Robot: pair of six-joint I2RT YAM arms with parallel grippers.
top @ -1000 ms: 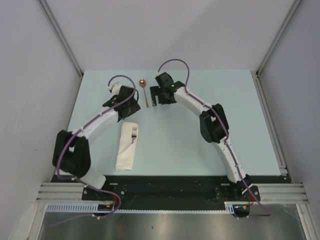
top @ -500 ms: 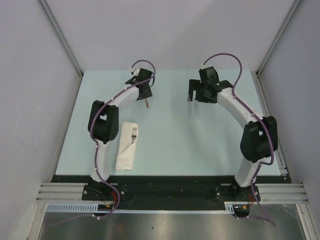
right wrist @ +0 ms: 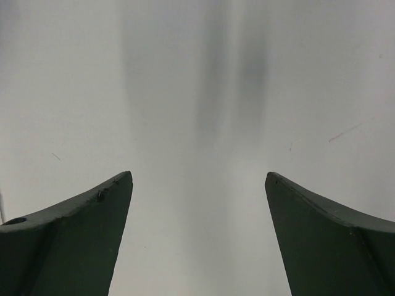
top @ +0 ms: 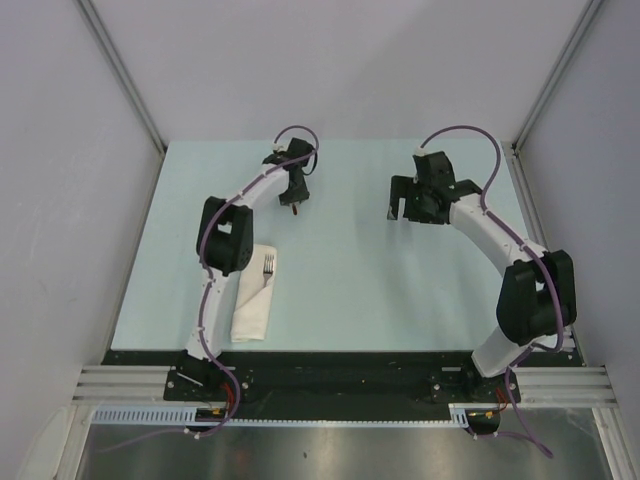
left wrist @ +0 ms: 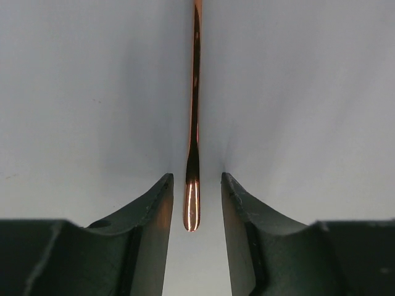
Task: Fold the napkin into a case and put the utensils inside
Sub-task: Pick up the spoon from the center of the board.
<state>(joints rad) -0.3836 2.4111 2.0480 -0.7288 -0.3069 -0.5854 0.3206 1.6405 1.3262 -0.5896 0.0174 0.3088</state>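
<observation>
Spoon (left wrist: 194, 123): lying by the tabletop's (top: 400, 290) far edge. Left gripper (left wrist: 196, 179) is straddling its handle tip, jaws apart and not touching, probably lining up a pick. Case (top: 252, 300), holding the fork (top: 268, 268): waiting near-left. Right gripper (right wrist: 199, 179): hovering wide open, empty.

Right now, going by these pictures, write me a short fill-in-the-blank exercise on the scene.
The left gripper straddles the handle of the ____.
The fork lies on the ____.
The right gripper holds nothing and is ____.
Missing words: spoon; napkin; open.
</observation>
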